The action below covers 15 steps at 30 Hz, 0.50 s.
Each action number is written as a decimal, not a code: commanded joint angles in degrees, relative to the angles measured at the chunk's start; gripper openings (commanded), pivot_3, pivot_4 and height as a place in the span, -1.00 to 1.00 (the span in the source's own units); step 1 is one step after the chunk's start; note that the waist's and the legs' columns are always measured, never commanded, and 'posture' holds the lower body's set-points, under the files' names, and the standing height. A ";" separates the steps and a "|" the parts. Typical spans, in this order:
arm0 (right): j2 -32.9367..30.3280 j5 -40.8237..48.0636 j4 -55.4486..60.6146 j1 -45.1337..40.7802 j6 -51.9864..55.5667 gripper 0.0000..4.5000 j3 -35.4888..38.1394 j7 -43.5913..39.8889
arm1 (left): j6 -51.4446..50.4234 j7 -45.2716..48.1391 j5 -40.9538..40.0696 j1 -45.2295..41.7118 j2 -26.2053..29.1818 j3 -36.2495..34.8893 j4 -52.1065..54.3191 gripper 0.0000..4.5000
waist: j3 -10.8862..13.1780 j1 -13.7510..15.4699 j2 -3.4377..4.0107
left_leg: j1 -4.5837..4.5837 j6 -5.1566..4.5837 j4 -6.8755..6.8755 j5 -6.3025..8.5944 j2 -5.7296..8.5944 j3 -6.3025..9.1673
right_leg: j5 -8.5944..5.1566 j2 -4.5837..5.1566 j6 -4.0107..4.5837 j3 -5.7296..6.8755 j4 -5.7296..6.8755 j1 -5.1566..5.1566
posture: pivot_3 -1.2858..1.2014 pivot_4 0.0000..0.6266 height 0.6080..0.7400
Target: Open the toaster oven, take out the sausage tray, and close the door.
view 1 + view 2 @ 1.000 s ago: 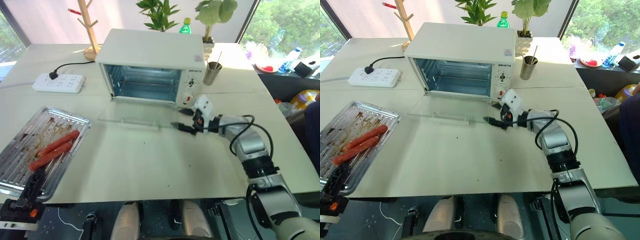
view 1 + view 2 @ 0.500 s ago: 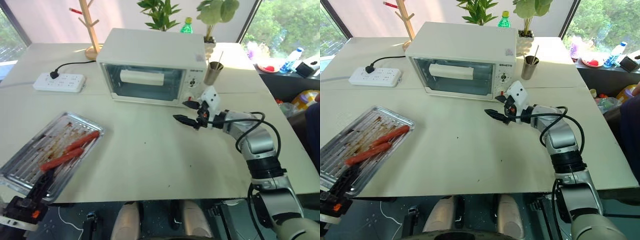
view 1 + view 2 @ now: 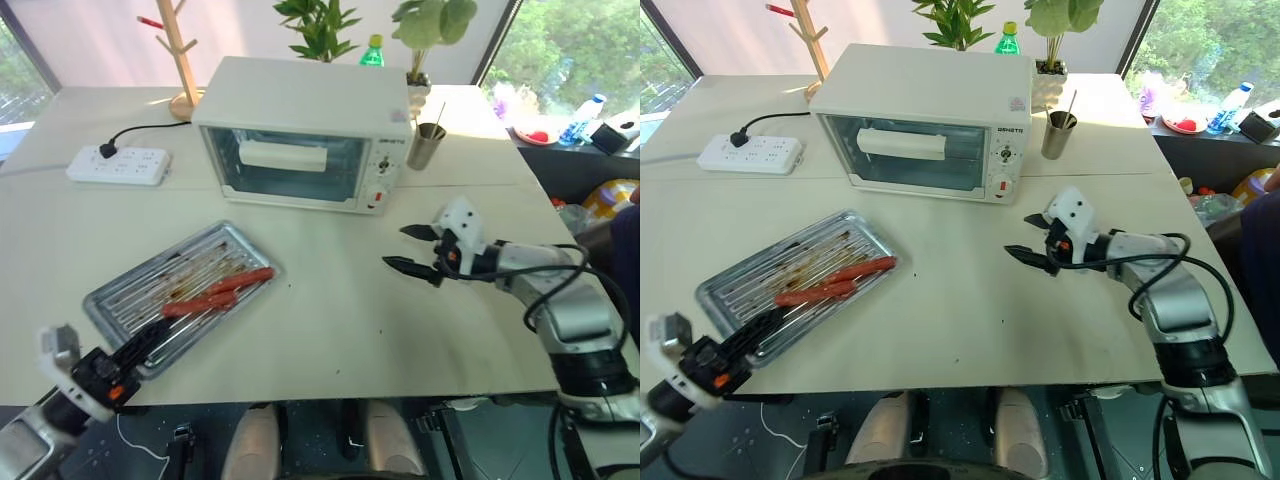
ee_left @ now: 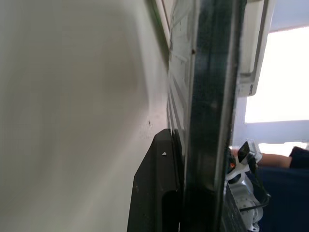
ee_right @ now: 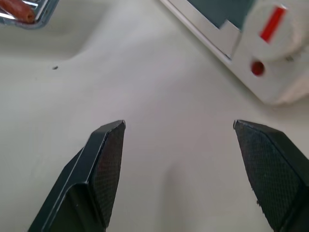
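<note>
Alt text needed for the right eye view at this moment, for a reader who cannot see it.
The sausage tray is held just above the table with its near corner pinched in the left end effector. Behind it, the toaster oven has its door closed, and the right end effector hovers open, holding nothing.

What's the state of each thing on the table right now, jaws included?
toaster oven: empty inside
door: closed
sausage tray: held just above the table, near corner gripped
sausages: lying in the tray
left gripper: jaws shut on the tray's rim
right gripper: jaws open, empty, above the table
power strip: one plug in
</note>
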<state>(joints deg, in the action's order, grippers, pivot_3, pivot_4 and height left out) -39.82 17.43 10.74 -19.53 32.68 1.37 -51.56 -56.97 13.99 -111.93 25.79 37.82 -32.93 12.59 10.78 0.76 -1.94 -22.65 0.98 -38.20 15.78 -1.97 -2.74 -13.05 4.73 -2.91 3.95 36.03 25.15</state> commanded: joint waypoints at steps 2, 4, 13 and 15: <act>-1.83 1.87 7.98 5.02 2.46 0.63 5.19 2.96 | -3.88 -0.35 -0.51 -10.16 4.05 8.07 -4.51 -1.00 | 0.01 0.20 0.03 | 0.00 0.00 0.00 0.00 0.01 0.00 | 0.00 0.02 0.00 0.00 0.01 -0.02 | 0.03 -0.52 0.65; -2.14 2.80 10.58 7.24 3.98 0.63 6.78 4.16 | -5.32 -0.09 0.43 -15.05 4.90 11.38 -6.75 -1.00 | 0.01 0.08 0.03 | 0.01 0.00 0.00 0.00 0.01 0.00 | 0.01 0.02 -0.01 0.00 0.02 -0.03 | 0.03 -0.52 0.65; -2.21 5.72 20.69 16.73 9.48 0.63 13.77 9.80 | -14.77 5.51 10.79 -37.10 4.02 23.32 -22.68 -1.00 | 0.01 -0.13 0.06 | 0.07 -0.01 0.02 -0.01 0.04 -0.08 | 0.03 -0.06 -0.03 -0.02 0.06 -0.05 | 0.03 -0.52 0.65; -2.00 6.30 22.49 18.31 10.44 0.63 14.88 10.83 | -16.73 8.05 14.91 -40.49 3.21 25.10 -25.08 -1.00 | 0.01 -0.04 0.07 | 0.09 -0.01 0.03 -0.01 0.04 -0.08 | 0.03 -0.06 -0.03 -0.02 0.07 -0.04 | 0.03 -0.52 0.65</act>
<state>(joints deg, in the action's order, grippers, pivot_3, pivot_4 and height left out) -41.63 22.49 29.87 -1.68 42.81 13.79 -41.72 -71.98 18.93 -99.27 -12.70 41.45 -8.51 -11.58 10.78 0.72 -1.87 -22.56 0.97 -38.18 15.77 -1.92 -2.83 -13.03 4.66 -2.94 3.94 36.10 25.10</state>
